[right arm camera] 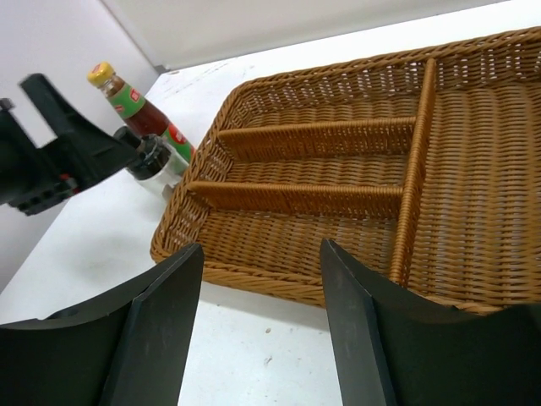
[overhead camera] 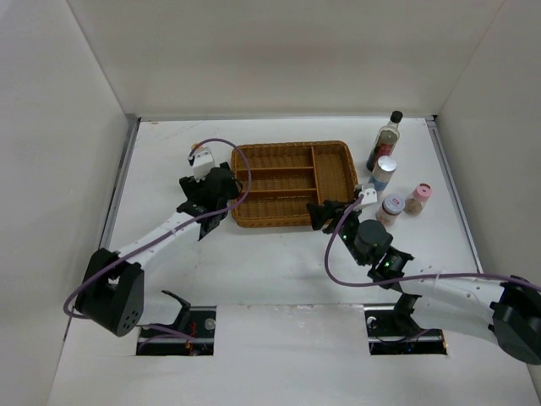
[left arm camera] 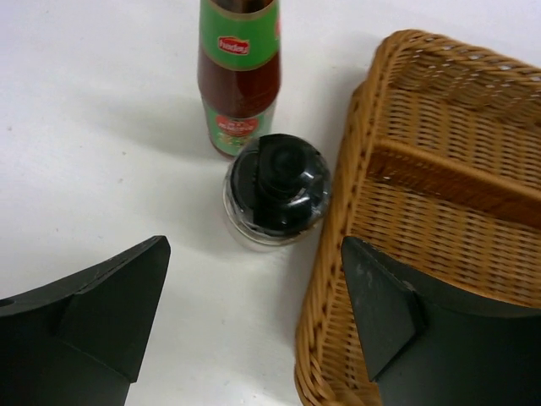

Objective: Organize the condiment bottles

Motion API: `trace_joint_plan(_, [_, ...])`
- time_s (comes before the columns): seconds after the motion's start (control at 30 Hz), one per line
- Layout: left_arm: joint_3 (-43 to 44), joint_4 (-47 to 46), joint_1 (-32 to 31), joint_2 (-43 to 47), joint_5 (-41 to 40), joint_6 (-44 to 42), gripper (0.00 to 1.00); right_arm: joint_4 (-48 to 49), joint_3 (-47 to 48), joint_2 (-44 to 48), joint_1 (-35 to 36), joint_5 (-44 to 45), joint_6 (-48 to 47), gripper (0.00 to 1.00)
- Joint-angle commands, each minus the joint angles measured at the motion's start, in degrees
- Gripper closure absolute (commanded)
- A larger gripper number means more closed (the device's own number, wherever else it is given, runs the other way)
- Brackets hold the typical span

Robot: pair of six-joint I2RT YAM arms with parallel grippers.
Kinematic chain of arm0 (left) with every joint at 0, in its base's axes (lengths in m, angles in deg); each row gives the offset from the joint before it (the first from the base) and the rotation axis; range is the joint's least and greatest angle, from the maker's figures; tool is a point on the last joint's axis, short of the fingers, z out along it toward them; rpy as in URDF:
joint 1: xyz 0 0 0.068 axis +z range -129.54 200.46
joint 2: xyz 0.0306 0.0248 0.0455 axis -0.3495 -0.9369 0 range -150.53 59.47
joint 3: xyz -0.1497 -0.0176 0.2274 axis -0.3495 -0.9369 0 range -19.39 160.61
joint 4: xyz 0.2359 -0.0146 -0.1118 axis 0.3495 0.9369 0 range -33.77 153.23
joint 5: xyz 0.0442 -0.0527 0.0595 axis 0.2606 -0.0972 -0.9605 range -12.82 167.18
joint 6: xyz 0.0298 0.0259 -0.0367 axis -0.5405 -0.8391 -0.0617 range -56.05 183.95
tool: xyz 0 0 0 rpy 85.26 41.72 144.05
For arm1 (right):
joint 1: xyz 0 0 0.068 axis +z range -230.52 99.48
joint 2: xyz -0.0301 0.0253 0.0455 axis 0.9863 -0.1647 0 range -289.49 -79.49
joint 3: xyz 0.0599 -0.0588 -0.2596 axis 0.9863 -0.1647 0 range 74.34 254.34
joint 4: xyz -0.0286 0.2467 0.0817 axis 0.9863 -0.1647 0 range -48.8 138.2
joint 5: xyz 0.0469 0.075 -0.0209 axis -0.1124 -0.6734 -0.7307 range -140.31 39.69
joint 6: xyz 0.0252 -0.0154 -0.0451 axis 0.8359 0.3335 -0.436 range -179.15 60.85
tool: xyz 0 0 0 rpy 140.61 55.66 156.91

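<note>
Centres on the brown wicker tray (overhead camera: pixel 331 182), with left gripper (left arm camera: pixel 254 262) and right gripper (right arm camera: pixel 262 249) both spread, holding nothing, at its left side and near-right corner. Risks snagging the tray wall or toppling the yellow-capped red-green bottle (left arm camera: pixel 239 76) while closing on the squat black-capped bottle (left arm camera: pixel 277 188) standing just beside both.

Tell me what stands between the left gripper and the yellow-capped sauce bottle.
The squat black-capped bottle, beside the wicker tray; the left wrist view shows it ahead of the left gripper, the sauce bottle just beyond.
</note>
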Motion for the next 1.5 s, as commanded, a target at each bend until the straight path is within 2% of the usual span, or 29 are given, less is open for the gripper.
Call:
trace_joint_plan(0.0, [3.30, -3.96, 1.09, -1.36, 0.22, -1.21, 0.17, 3.00, 2.06, 0.72, 0.63, -0.73, -0.50, 0.35])
trace_joint_plan(0.37, [7.87, -6.25, 3.90, -10.33, 3.47, -1.56, 0.18, 3.26, 2.68, -1.03, 0.98, -1.78, -0.94, 0.30])
trace_joint_plan(0.53, [8.75, -6.08, 4.16, -12.35, 2.77, -1.65, 0.22, 2.91, 2.86, -0.78, 0.98, -1.43, -2.08, 0.27])
trace_joint_plan(0.77, [8.57, -5.99, 4.78, -14.20, 2.41, -1.73, 0.35, 2.91, 2.15, 0.72, 0.98, -1.17, -1.99, 0.26])
trace_joint_plan(0.87, [7.79, -6.25, 4.87, -12.54, 2.15, -1.65, 0.48, 2.91, 1.63, 1.60, 0.63, -0.55, -2.08, 0.25])
trace_joint_plan(0.97, [8.04, -5.99, 3.82, -9.38, 0.40, -1.91, 0.56, 2.83, 1.19, 2.91, 0.37, -0.37, -1.82, 0.23])
trace_joint_plan(1.23, [13.31, -6.60, -2.16, -1.99, -2.77, -6.73, 0.57, 3.53, 1.36, 1.25, 0.54, -0.64, -1.55, 0.18])
trace_joint_plan(1.33, [17.61, -7.04, -4.09, -3.38, -2.86, -8.85, 0.57, 3.70, 1.45, 0.63, 0.54, -0.64, -1.55, 0.18])
trace_joint_plan(1.47, [23.76, -9.50, -4.28, -10.31, -1.11, -9.73, 0.57, 3.70, 1.27, 1.25, 0.54, -0.55, -1.55, 0.17])
